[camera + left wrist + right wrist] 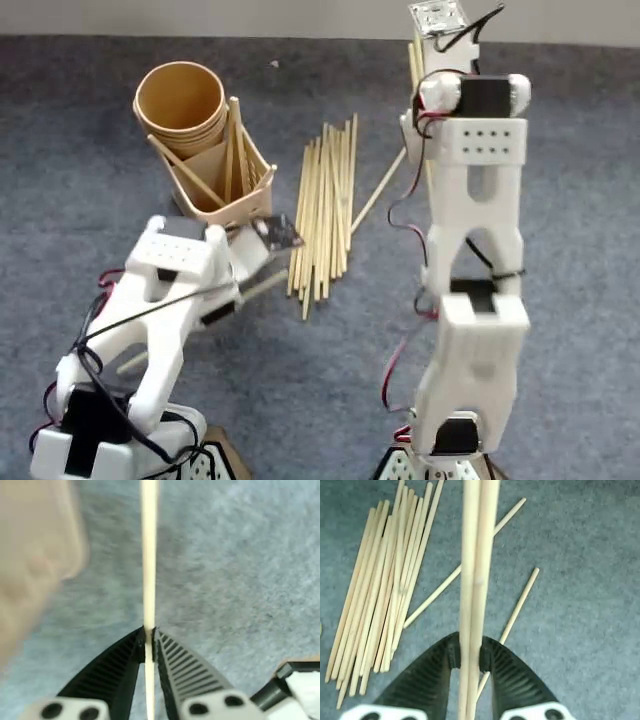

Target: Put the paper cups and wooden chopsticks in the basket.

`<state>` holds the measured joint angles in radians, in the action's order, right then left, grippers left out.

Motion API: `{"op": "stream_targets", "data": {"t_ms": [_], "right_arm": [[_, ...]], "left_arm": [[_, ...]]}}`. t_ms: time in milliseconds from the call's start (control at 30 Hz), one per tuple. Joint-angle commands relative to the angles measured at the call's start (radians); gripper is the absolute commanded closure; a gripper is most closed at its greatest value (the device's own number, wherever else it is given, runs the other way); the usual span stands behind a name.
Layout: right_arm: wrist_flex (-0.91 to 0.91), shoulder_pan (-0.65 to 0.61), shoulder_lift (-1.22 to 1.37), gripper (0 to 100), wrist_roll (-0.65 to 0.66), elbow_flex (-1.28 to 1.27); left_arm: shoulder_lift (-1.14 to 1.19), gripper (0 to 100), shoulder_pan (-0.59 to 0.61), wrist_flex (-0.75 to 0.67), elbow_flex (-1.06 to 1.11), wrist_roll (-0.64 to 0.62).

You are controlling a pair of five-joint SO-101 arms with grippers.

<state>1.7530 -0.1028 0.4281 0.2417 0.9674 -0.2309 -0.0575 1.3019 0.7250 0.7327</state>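
Left end effector (149,632), clamped on one wooden chopstick (149,555), is nearer: basket (230,208) close at its 12 o'clock. Right end effector (470,652) pinches a chopstick pair (477,555), basket well off at 8 o'clock.

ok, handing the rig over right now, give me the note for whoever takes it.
Left hand: shut on one chopstick, beside the basket.
Right hand: shut on two chopsticks, raised over the carpet.
Done: paper cups stacked in the basket, a few chopsticks with them.
Left: the three held, the pile on the carpet, two loose sticks beside it.
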Motion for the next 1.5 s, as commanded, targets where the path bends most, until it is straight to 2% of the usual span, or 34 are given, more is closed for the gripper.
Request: {"op": "stream_targets", "data": {"t_ms": [0, 133, 300, 467, 667, 900, 1033, 1100, 1167, 1300, 1467], "right_arm": [[0.013, -0.039, -0.383, 99.3, 0.031, -0.305], [0.012, -0.042, -0.630, 99.3, 0.035, -0.529], [0.005, -0.042, -0.822, 99.3, 0.035, -0.682], [0.005, -0.042, -0.886, 99.3, 0.035, -0.753], [0.005, -0.042, -0.886, 99.3, 0.032, -0.756], [-0.031, -0.070, -0.886, 99.3, 0.023, -0.759], [-0.154, -0.151, -0.894, 99.3, -0.057, -0.751], [-0.265, -0.188, -0.891, 99.3, -0.098, -0.751], [-0.395, -0.223, -0.886, 99.3, -0.144, -0.751], [-0.696, -0.302, -0.883, 99.3, -0.176, -0.759], [-0.855, -0.369, -0.891, 99.3, -0.152, -0.716]], "left_arm": [[-0.016, 100, -0.013, 0.146, -0.208, -0.005], [-0.016, 100, -0.013, 0.282, -0.357, -0.003], [-0.019, 100, -0.010, 0.471, -0.608, -0.006], [-0.139, 100, 0.001, 0.479, -0.691, -0.003], [-0.323, 100, 0.008, 0.479, -0.605, 0.087], [-0.694, 100, 0.012, 0.439, -0.585, 0.040], [-0.794, 100, 0.148, 0.385, -0.582, -0.172], [-0.785, 100, 0.271, 0.385, -0.578, -0.315], [-0.756, 100, 0.403, 0.371, -0.539, -0.402], [-0.690, 100, 0.616, 0.209, -0.398, -0.491], [-0.584, 100, 0.716, 0.002, -0.228, -0.491]]}}
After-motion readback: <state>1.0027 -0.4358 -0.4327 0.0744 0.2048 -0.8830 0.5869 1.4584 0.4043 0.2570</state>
